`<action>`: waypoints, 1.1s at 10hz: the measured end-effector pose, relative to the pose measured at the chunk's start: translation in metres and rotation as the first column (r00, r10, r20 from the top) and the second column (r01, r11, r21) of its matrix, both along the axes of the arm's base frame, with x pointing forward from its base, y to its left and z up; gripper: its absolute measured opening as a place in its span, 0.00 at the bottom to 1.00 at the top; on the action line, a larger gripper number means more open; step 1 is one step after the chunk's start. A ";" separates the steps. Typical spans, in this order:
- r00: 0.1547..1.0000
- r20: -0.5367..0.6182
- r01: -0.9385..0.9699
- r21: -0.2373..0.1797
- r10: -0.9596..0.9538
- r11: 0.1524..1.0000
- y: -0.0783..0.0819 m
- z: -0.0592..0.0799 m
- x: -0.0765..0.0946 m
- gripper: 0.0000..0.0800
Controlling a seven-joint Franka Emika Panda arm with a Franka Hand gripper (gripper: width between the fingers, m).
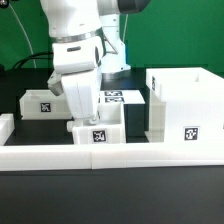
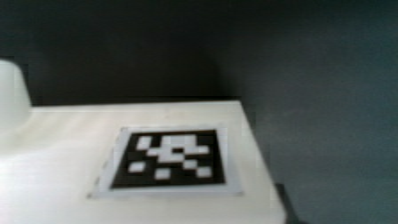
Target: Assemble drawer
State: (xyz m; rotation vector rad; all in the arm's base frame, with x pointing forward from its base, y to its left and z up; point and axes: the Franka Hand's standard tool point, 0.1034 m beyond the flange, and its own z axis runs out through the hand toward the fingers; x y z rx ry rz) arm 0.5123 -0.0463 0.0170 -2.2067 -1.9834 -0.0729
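Exterior view shows the drawer lying in three separate parts on the black table [image 1: 40,200]. The drawer shell [image 1: 185,100], a large white plastic box, stands on the exterior view's right with its open side appearing to face upward and a black-and-white square tag [image 1: 190,132] on its near wall. The front tray [image 1: 98,128], a small white plastic open-top tray with its own tag on the near face, sits in the middle, near the shell but apart from it, with a dark strip of table between them. The left tray [image 1: 42,100], a second small white plastic tray carrying a tag, lies farther back on the exterior view's left, well apart from the shell.

The white robot arm [image 1: 80,45] comes down over the middle of the scene, and its gripper [image 1: 80,118] hangs low at the left end of the front tray. Whether the fingers are spread or closed cannot be told, and whether they touch the tray cannot be made out either.

In the wrist view, a flat white plastic surface [image 2: 54,130] with a blurred tag fills the lower part, with black table beyond. Which drawer part it is cannot be told.

Behind the arm lies the marker board [image 1: 118,97], thin, flat and white. A long low white wall [image 1: 130,158] runs across the front, just before the front tray and the shell. A green backdrop [image 1: 20,30] hangs behind.
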 end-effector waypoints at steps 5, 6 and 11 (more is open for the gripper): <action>1.000 -0.017 -0.020 -0.128 0.018 0.992 0.016 0.001 0.003 0.05; 1.000 -0.017 -0.020 -0.136 0.018 0.991 0.019 0.001 0.003 0.05; 1.000 -0.014 -0.013 -0.138 0.011 0.990 0.015 0.002 0.005 0.05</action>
